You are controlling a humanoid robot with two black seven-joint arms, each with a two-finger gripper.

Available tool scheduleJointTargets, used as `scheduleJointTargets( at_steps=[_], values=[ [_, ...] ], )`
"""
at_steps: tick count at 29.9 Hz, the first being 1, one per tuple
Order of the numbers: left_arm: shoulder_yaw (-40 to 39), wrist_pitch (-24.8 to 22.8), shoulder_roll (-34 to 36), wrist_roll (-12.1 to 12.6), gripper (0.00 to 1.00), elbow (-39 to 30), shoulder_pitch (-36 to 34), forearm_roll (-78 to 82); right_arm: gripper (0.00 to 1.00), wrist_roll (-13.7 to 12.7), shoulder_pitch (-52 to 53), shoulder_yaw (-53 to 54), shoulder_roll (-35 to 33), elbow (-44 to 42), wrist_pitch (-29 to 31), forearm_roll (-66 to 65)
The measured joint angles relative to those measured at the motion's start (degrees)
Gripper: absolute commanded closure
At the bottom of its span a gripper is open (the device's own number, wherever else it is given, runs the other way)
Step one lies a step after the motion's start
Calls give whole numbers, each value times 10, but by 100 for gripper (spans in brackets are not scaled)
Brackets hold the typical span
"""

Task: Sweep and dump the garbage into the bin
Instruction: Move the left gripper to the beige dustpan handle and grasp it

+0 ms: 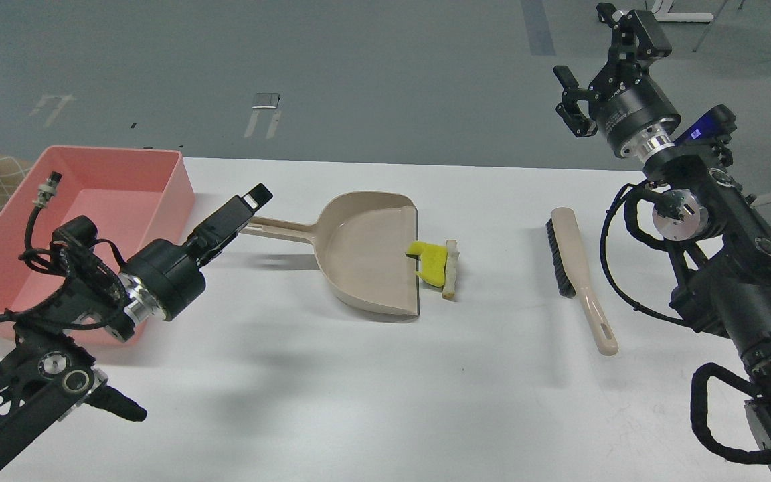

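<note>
two scraps of garbage, a yellow chunk and a pale slice, are found touching at the dustpan lip on the surface. the pink bin is set far left. the left tool appears open above the dustpan handle. the right tool is raised, released. a brush lies right.

Our two arms are black throughout, built from thick round segments joined by bright silver metal rings. The left arm carries loose black cables looped over its wrist and a small silver-tipped connector standing up from them; round silver bolt heads mark its lower joints. The right arm has black corrugated hoses curving along its side, a polished silver disc, and a small glowing blue panel.
</note>
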Motion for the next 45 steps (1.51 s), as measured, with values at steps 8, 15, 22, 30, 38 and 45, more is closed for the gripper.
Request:
scheduleJointTargets(
  at_steps=[8, 15, 22, 30, 38, 45],
  values=[
    [4, 77, -115, 9, 2, 96, -2, 2, 0, 0, 0, -4, 0, 0, 0, -1],
    [10, 114, -174, 25, 2, 149, -28, 2, 0, 0, 0, -7, -1, 0, -1, 0],
    [32, 153, -213, 26, 2, 229, -61, 1, 0, 0, 0, -8, -1, 0, -1, 0],
    [38, 167, -231, 19, 2, 296, -93, -3, 0, 0, -1, -8, -2, 0, -1, 0],
    [38, 179, -252, 17, 3, 341, -132, -7, 0, 0, -1, -8, -1, 0, -1, -1],
    [38, 181, -277, 10, 7, 387, -158, -7, 0, 0, 0, -8, -1, 0, -4, -1]
  ],
)
